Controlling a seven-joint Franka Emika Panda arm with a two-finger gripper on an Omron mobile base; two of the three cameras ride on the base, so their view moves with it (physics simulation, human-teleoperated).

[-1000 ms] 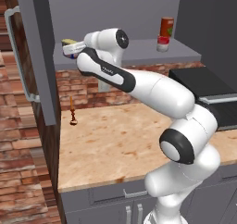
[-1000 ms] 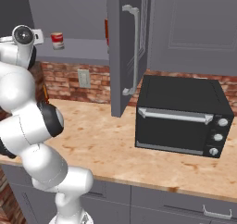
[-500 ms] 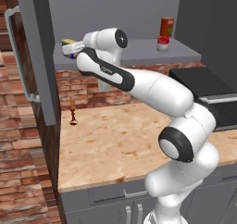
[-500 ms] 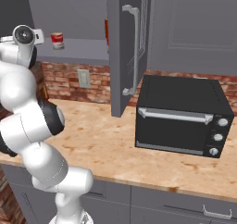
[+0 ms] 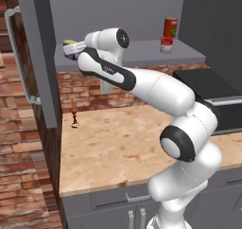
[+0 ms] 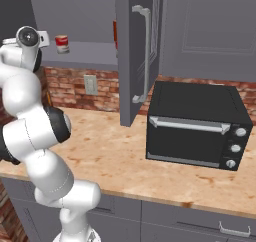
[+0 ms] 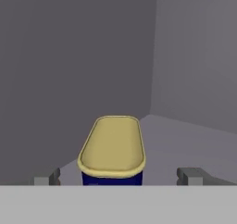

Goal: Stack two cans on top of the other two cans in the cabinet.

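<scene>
Blue can (image 7: 112,149) on cabinet shelf (image 5: 142,55), left end, claw (image 7: 119,176) straddling it.
Claw fingers apart, one each side of can, no contact visible. Orange-red can (image 5: 170,27) stands behind a red-and-white can (image 5: 166,44) at shelf's right.

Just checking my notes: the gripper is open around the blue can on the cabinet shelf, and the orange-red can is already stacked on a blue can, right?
Not quite. In the left base view, the orange-red can sits on a red-and-white can. The rest holds: gripper open around the blue can.
</scene>
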